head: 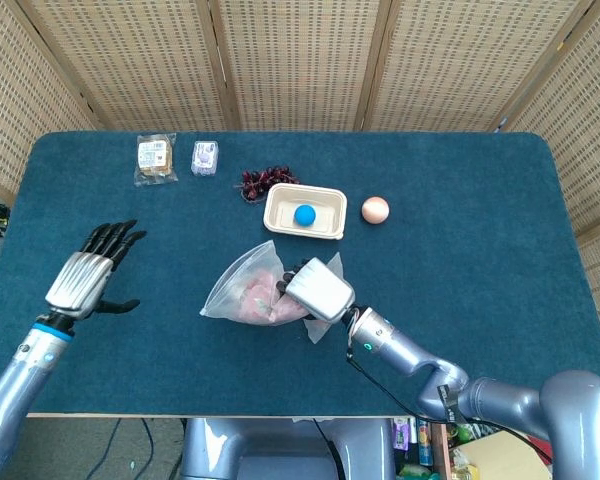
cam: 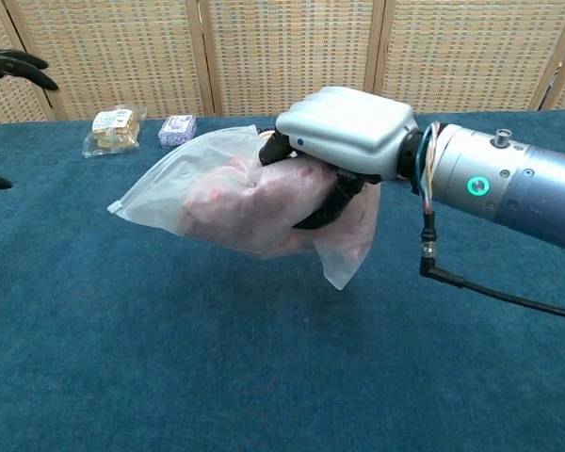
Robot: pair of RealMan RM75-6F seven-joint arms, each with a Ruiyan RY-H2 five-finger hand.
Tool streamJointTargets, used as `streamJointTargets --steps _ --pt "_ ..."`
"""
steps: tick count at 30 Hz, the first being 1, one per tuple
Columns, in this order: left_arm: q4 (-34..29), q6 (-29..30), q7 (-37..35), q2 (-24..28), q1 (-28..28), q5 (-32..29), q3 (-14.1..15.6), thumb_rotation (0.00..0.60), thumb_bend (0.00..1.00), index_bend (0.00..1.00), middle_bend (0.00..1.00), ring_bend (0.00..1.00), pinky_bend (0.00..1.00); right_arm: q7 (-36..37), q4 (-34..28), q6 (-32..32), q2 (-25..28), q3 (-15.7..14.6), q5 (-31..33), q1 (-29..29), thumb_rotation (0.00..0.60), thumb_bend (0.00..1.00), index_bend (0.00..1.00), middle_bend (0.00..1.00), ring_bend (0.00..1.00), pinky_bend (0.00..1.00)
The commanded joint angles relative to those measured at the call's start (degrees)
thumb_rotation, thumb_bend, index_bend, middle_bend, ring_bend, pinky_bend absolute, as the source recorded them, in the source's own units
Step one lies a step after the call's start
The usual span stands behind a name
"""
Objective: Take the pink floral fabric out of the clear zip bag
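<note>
My right hand (head: 318, 288) (cam: 347, 132) grips the clear zip bag (head: 242, 295) (cam: 217, 193) and holds it off the table. The pink floral fabric (head: 262, 299) (cam: 250, 200) is bunched inside the bag, under my fingers. The bag's free end points left. My left hand (head: 88, 276) hovers open above the table's left side, fingers spread, well apart from the bag. In the chest view only the dark fingertips (cam: 19, 64) of the left hand show at the top left edge.
A beige tray (head: 280, 220) holding a blue ball (head: 304, 214) sits behind the bag. An egg (head: 375, 210) lies to its right, dark grapes (head: 264, 181) to its left. Two small packets (head: 156, 158) (head: 205, 156) lie at the back left.
</note>
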Motion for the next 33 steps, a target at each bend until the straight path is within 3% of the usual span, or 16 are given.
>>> streamJointTargets --steps 1,6,15,33 --pt "-1.7 -3.1 0.5 -1.2 -3.0 -2.6 -1.8 0.600 0.15 0.34 0.00 0.00 0.00 -1.4 0.7 -0.2 -0.6 -0.2 -0.7 0.8 0.600 1.00 0.63 0.68 0.61 0.66" --pt "-2.2 -9.2 2.1 -3.9 -8.0 -8.7 -3.7 0.600 0.15 0.38 0.00 0.00 0.00 -3.2 0.5 -1.4 -1.2 0.7 0.6 1.7 0.600 1.00 0.63 0.68 0.61 0.66" --pt "-0.9 -12.6 6.7 -8.8 -13.6 -17.5 -4.5 0.600 0.15 0.39 0.00 0.00 0.00 -5.2 -0.7 -2.2 -1.0 0.9 1.9 2.2 0.600 1.00 0.63 0.68 0.61 0.66" --pt "1.5 -13.8 6.6 -14.1 -17.8 -20.8 -2.9 0.600 0.15 0.43 0.00 0.00 0.00 -6.3 -1.9 -1.8 -0.9 1.0 2.6 2.7 0.600 1.00 0.63 0.68 0.61 0.66"
